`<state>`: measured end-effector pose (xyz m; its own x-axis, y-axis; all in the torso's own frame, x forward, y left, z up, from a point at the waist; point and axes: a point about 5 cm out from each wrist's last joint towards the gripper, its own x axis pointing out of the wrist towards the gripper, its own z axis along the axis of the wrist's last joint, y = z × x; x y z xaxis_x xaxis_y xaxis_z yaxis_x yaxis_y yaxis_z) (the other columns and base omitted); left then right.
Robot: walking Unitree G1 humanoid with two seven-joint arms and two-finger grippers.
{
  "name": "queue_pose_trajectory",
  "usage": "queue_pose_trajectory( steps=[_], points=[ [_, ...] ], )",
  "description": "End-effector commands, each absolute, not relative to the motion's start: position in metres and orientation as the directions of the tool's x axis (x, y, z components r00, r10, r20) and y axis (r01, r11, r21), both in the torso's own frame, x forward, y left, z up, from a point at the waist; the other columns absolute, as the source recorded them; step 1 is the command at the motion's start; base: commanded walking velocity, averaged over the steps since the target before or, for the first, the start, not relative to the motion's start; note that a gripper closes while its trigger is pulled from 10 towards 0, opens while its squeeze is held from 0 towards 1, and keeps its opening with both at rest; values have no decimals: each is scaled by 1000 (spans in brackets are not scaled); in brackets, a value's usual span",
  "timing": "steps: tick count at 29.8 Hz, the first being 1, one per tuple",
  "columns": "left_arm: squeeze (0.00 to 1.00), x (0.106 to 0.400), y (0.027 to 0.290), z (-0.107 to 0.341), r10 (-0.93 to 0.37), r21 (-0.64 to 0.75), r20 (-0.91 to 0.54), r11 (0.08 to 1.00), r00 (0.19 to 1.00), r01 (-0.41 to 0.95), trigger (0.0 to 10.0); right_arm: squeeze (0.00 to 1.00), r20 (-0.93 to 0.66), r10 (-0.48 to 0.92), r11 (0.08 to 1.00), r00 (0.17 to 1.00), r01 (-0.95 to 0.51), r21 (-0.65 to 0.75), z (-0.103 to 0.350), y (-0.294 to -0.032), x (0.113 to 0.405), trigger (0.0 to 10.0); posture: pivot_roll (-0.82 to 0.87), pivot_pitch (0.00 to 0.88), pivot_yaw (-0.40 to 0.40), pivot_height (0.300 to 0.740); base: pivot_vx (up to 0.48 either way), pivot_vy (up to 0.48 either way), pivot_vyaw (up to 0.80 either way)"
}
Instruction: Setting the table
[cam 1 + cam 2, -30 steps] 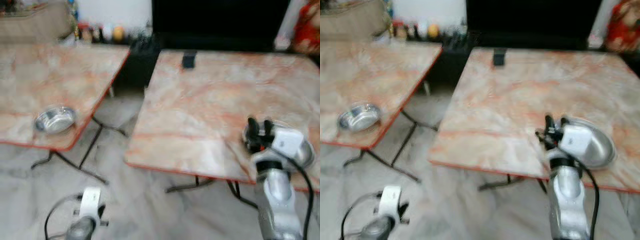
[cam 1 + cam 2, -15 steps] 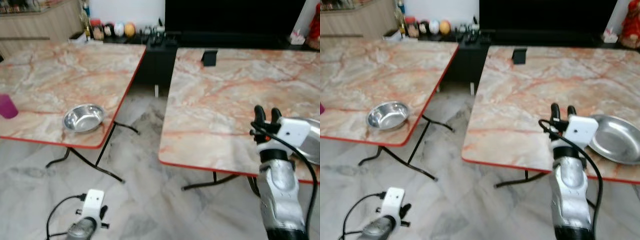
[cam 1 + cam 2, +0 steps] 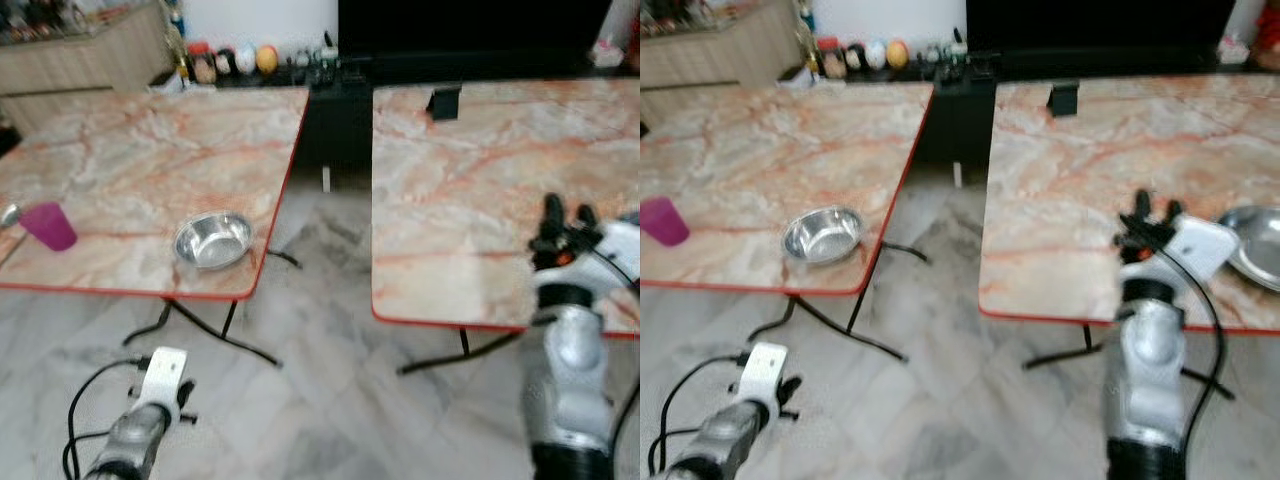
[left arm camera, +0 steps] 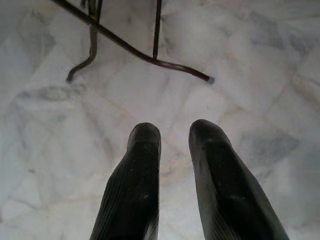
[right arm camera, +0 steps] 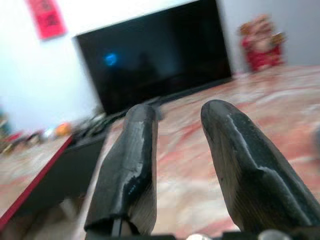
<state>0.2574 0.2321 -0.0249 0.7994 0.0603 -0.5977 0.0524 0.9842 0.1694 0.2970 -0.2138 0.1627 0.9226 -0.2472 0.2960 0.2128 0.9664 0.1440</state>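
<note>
Marble-patterned tabletops with red edging filled the head views: a left table (image 3: pixel 730 150) and a right table (image 3: pixel 1070 240), well apart with bare floor (image 3: pixel 940 400) between them. Against the pictures of half a second and a second earlier, the whole scene had slid to the right, so the camera had turned toward the robot's left; the things themselves had not moved. The turn brought a purple cup (image 3: pixel 47 226) into view at the left table's near edge. The steel bowl (image 3: pixel 822 234) sat near that table's front right corner, now closer to the middle of the picture. The steel plate (image 3: pixel 1252 245) lay on the right table, just beside the right gripper (image 3: pixel 1150 212) and now cut by the frame edge.

The right gripper was raised above the right table's near edge, fingers parted by a moderate gap, holding nothing. The left gripper (image 4: pixel 172 137) hung low over the floor, fingers a little apart, also empty.

Judgement: plate placed and let go; the turn suggested the bowl or cup as the next item to fetch.
</note>
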Motion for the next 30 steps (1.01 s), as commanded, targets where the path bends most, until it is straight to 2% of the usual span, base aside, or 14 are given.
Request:
queue_pose_trajectory(
  steps=[1, 6, 11, 30],
  points=[
    [0, 247, 228, -34, 70, 141, -625, 990, 778, 25, 10000, 0, 255, -228, 972, 940, 205, 113, 152, -211, 296, 10000, 1, 0, 61, 740, 0, 319, 0],
    [0, 238, 222, -42, 59, 125, -639, 992, 767, 29, 10000, 0, 235, -151, 986, 960, 130, 103, 154, -198, 304, 10000, 17, 0, 39, 740, 0, 320, 0],
    [0, 238, 222, -42, 66, 127, -641, 992, 765, 21, 10000, 0, 249, -122, 991, 961, 104, 84, 160, -195, 312, 10000, 10, 0, 32, 740, 0, 322, 0],
    [0, 235, 216, -45, 50, 125, -639, 991, 767, 39, 10000, 0, 201, -119, 992, 972, 107, 70, 146, -198, 305, 10000, 17, 0, 7, 740, 0, 322, 0]
  ],
)
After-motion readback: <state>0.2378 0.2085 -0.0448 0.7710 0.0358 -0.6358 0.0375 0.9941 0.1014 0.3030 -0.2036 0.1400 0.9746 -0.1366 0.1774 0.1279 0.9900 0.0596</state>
